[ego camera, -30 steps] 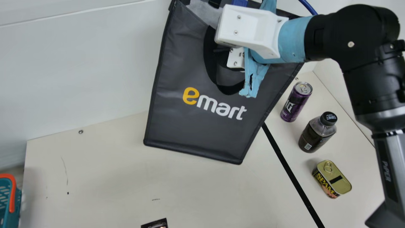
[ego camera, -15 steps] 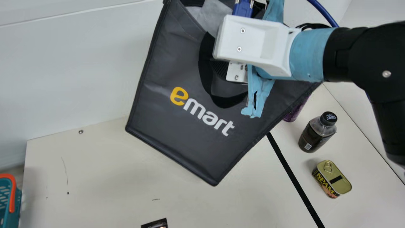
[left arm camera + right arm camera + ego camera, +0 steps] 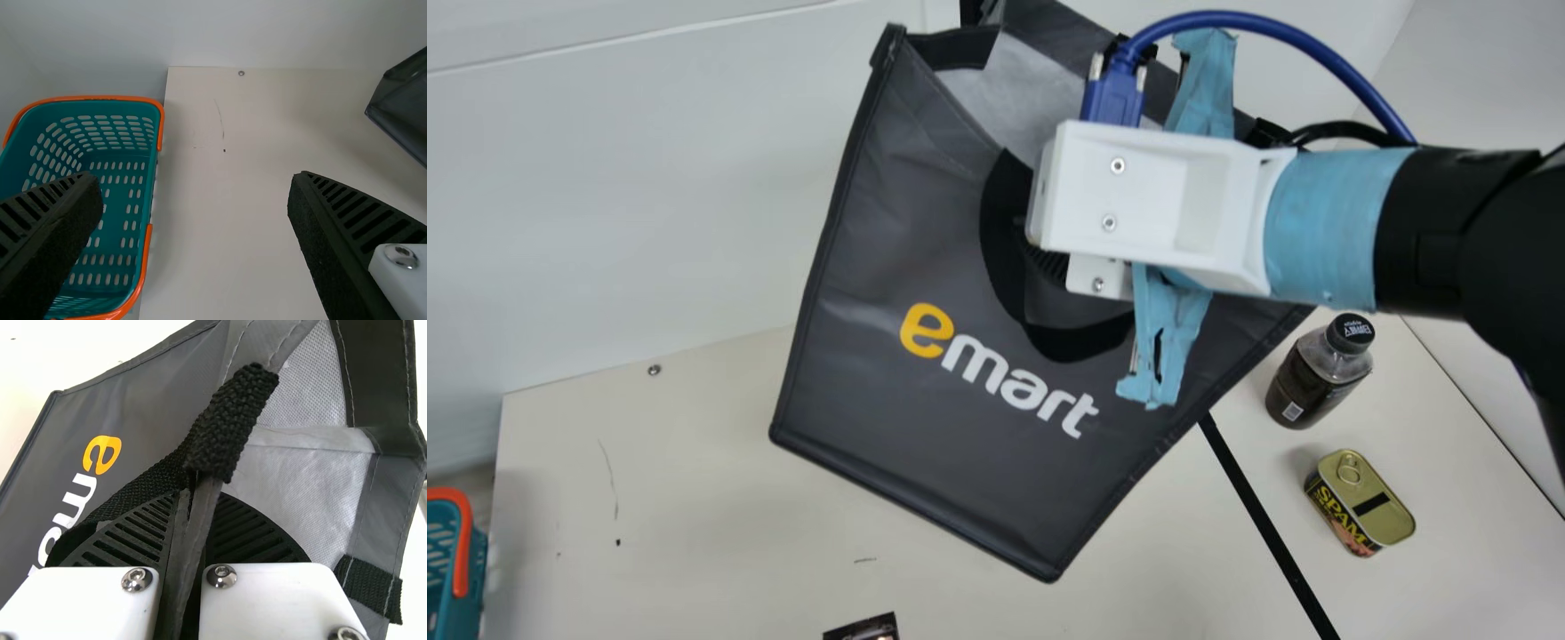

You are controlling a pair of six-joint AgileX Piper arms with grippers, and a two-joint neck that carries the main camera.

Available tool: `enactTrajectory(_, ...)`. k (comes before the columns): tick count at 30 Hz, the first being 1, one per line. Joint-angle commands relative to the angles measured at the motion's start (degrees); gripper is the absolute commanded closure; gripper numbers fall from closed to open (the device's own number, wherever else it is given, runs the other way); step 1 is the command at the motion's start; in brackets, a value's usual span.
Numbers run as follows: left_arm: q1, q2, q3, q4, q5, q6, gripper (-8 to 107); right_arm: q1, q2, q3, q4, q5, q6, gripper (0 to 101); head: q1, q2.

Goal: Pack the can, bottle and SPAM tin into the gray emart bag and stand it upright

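Observation:
In the main view, my right gripper (image 3: 1049, 253) holds the gray emart bag (image 3: 925, 400) by its front rim near the strap. The bag hangs tilted, its mouth partly open. The right wrist view has my right gripper (image 3: 190, 533) shut on the rim of the bag (image 3: 153, 393). On the table to the right stand the dark bottle (image 3: 1316, 378) and the SPAM tin (image 3: 1359, 502). The can is hidden behind the bag and arm. My left gripper (image 3: 197, 220) is open with nothing between its fingers, and a bag corner (image 3: 407, 110) lies farther off.
A teal basket with orange handles (image 3: 461, 551) stands at the table's left end. A small dark item (image 3: 867, 629) lies at the front edge. Black tape (image 3: 1267, 529) crosses the table between the bag and the tin. A white wall (image 3: 649, 196) rises behind.
My right arm has brought the bag down and nearer in the main view, and the bag has tilted, with its mouth coming into sight. The can, earlier visible, is now covered.

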Motion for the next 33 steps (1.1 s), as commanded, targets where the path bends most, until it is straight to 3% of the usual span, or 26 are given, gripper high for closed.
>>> enactTrajectory(1, 0.00, 0.00, 0.00, 0.00, 0.00, 0.00, 9, 0.74, -0.97, 2.06, -0.29, -0.01, 0.14, 101, -1.30, -0.05)
enactTrajectory(16, 0.00, 0.00, 0.00, 0.00, 0.00, 0.00, 9, 7.15, -5.80, 13.42, -1.84, -0.01, 3.32, 101, -1.30, -0.05)
enactTrajectory(33, 0.00, 0.00, 0.00, 0.00, 0.00, 0.00, 9, 15.25, -7.37, 18.73, -3.58, -0.01, 9.21, 101, -1.30, -0.05)
